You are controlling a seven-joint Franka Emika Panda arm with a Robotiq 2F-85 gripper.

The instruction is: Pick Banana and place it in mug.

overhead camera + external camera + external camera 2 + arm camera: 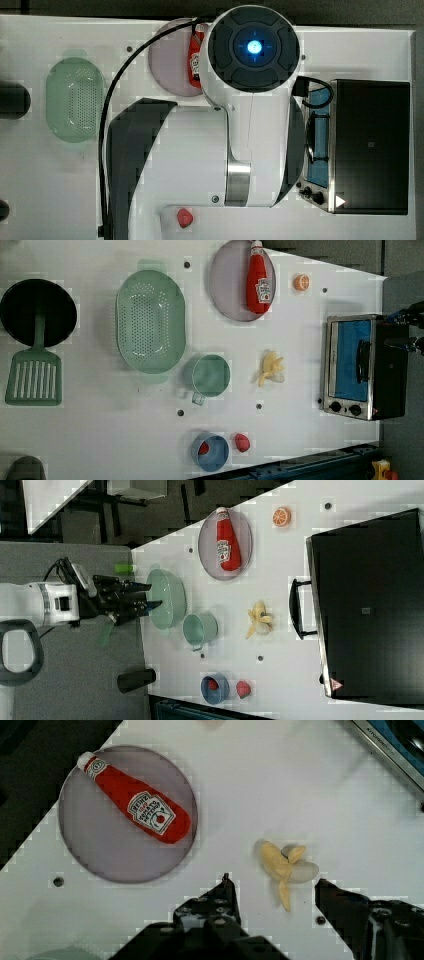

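My gripper (272,892) is wide open and holds nothing. The banana (286,866) lies beside the mug (210,375), apart. It looks light, soft; I would grip its thick middle.

Bright, even light on blocky, soft pictures; shadows faint.

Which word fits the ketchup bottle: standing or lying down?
Lying down. The ketchup bottle rests on its side across the purple plate, label facing up and cap near the rim.
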